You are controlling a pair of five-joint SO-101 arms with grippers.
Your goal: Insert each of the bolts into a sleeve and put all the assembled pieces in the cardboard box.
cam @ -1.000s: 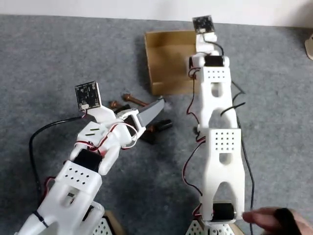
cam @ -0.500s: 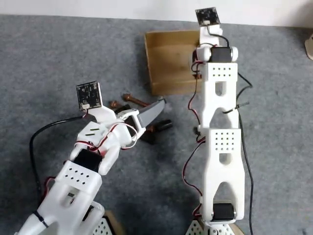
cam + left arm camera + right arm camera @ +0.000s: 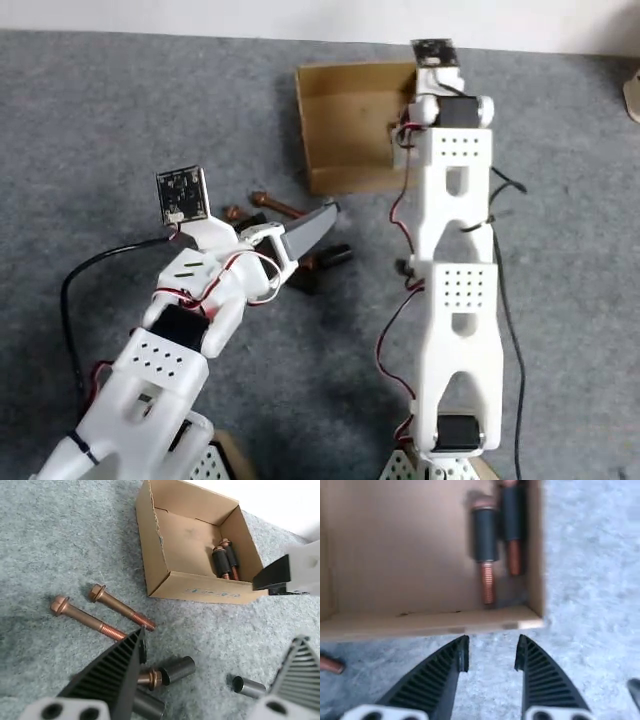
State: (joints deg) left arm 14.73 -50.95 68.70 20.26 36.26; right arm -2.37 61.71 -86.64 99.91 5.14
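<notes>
The cardboard box (image 3: 197, 540) holds two assembled pieces, bolts in dark sleeves (image 3: 225, 562), lying against one wall (image 3: 485, 535). Two loose copper bolts (image 3: 120, 607) lie on the carpet beside the box (image 3: 345, 120). Closer in, a bolt lies with its head against a dark sleeve (image 3: 167, 672), with another sleeve (image 3: 247, 686) nearby. My left gripper (image 3: 215, 655) hangs open above these parts with nothing in it. My right gripper (image 3: 491, 652) is open and empty just outside the box's near wall (image 3: 430, 622).
Grey carpet covers the whole table. The right arm (image 3: 455, 200) stretches along the box's right side. Its dark jaw part (image 3: 285, 575) shows beside the box corner. Cables trail next to both arms. A third dark sleeve (image 3: 147, 705) lies beside my left gripper's right finger.
The right arm has shifted a little to the right and straightened by the box. A person's hand at the lower right edge has gone. The left arm has kept still.
</notes>
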